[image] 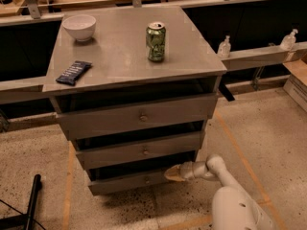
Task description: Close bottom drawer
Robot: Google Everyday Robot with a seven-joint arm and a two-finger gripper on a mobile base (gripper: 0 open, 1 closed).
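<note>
The grey cabinet [134,56] has three drawers. The bottom drawer [124,182] is the lowest, with a slim front panel and a small round knob [147,180]; it stands out slightly from the cabinet. My gripper [171,173] is at the right end of this drawer's front, its tan tip touching or almost touching the panel's upper edge. My white arm [230,195] reaches in from the lower right.
The middle drawer [139,150] and top drawer [136,116] sit above. On the cabinet top are a white bowl [79,27], a green can [156,42] and a dark snack bar [73,72]. A black pole [31,202] lies at the lower left. A rail with bottles [224,47] runs behind.
</note>
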